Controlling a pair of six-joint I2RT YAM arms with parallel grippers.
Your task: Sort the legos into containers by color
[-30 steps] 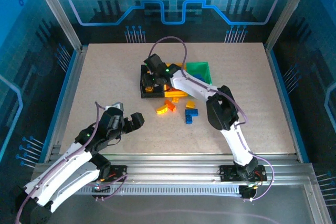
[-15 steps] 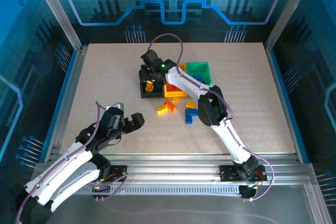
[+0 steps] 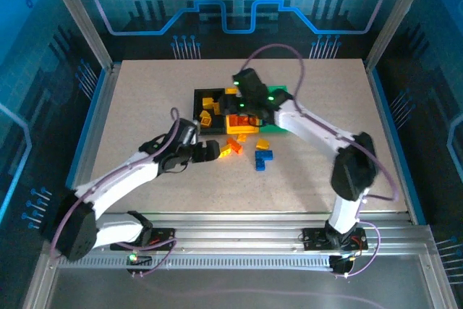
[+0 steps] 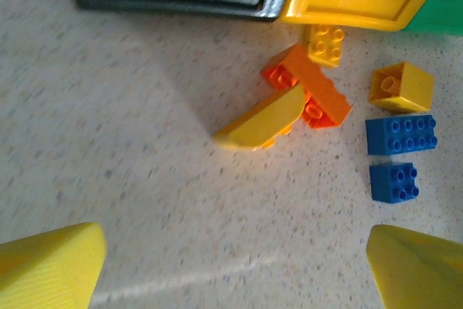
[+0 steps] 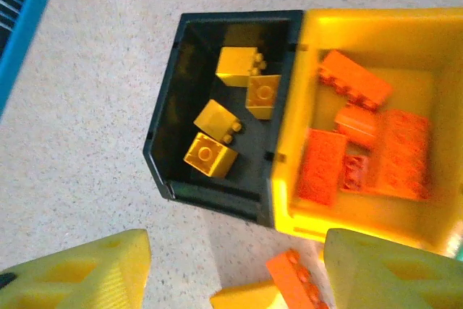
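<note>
Plastic bricks are my business here: the loose legos (image 3: pixel 263 157) lie on the tabletop (image 4: pixel 108 150) just in front of the containers (image 3: pixel 197 113). My left gripper (image 4: pixel 233 269) hangs over them with its fingers wide apart and nothing between them. My right gripper (image 5: pixel 239 273) is also wide and empty. It is above the black bin (image 5: pixel 165 139), where four yellow bricks (image 5: pixel 210 155) lie, and the yellow bin (image 5: pixel 288 179), which holds the orange ones (image 5: pixel 405 153). The green bin (image 3: pixel 281 93) comes next in the row, partly behind my arm, and I cannot tell what is inside it. Under my left gripper a yellow curved brick (image 4: pixel 260 122) leans against an orange brick (image 4: pixel 315 92), touching it, with a small yellow brick (image 4: pixel 325 43) just beside. A yellow cube (image 4: pixel 401 86) and two blue bricks (image 4: pixel 401 134) are a little apart from these. I judge the pieces to be very light, stiff and not fragile, but smooth, so one may slip or jump out if I squeeze on a slope or a corner. For the curved one I would take the two flat long sides, not the rounded top. The cube and the blue ones stand close together in a row, so their flat opposite walls that face no neighbour are the easier hold.
</note>
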